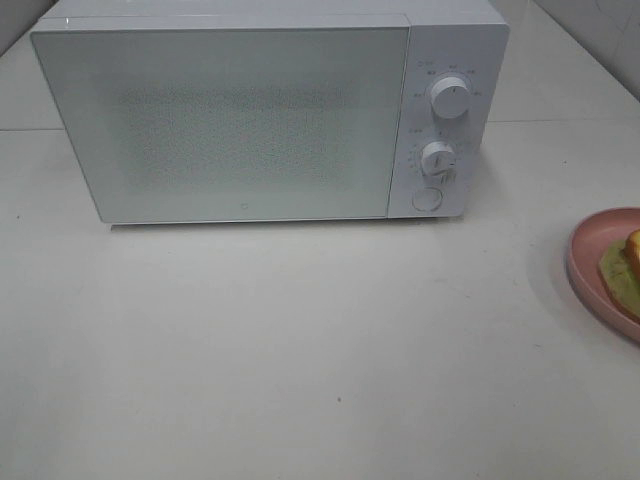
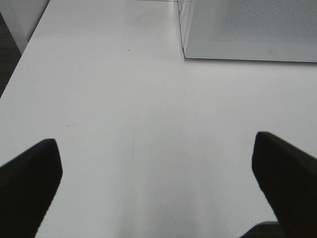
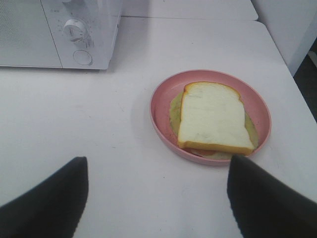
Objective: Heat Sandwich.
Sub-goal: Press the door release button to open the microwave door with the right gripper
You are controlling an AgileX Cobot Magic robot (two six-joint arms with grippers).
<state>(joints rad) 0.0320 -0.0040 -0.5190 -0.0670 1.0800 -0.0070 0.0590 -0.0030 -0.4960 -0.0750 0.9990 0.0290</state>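
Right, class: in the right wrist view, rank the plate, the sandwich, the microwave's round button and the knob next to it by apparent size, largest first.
1. Plate
2. Sandwich, within the plate's rim
3. Knob and button: about alike, so unranked; both lie farther from the camera.

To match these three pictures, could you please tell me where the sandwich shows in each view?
Exterior high: the sandwich sits at the right edge, partly cut off, on the pink plate.
Left wrist: not in view.
Right wrist: the sandwich lies whole on the plate, ahead of the right gripper.
Shared landmark: the white microwave.
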